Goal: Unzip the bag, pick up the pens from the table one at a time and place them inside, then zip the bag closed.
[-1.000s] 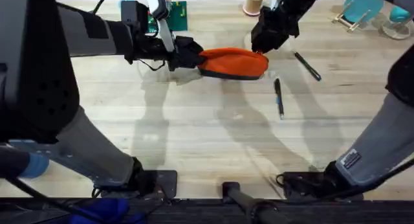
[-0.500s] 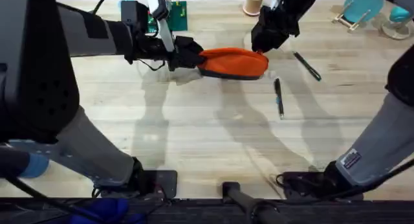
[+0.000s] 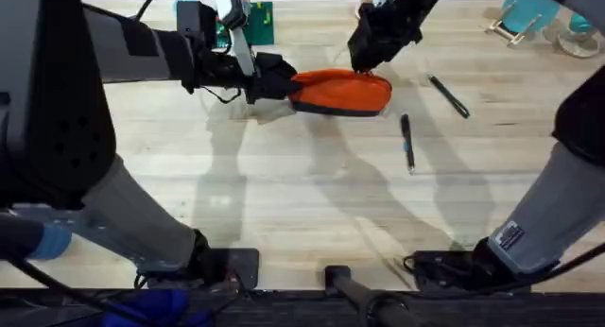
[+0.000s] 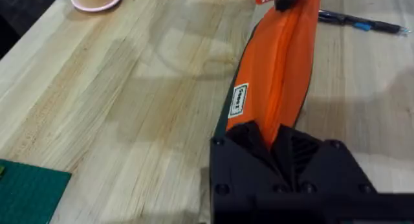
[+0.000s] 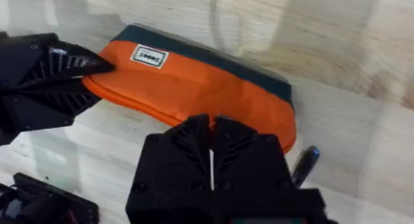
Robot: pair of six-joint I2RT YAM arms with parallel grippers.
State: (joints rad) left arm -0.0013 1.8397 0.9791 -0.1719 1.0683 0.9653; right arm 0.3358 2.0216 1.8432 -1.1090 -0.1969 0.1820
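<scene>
Left fingers (image 3: 274, 79) clamp the oblong orange fabric pouch (image 3: 340, 91) on the light wood counter (image 3: 284, 176). Right fingers (image 3: 364, 58), pressed together, have travelled leftward along its top since a second ago: unzipping apparently underway.

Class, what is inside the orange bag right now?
Its inside is hidden: the bag looks closed, held by the left hand. Both pens lie on the table.

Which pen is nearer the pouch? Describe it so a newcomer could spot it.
Find the orange pouch in the far middle of the table. Just off its right end, on the near side, a dark pen lies pointing roughly toward the arms' bases. The other pen lies farther right, slanted.
</scene>
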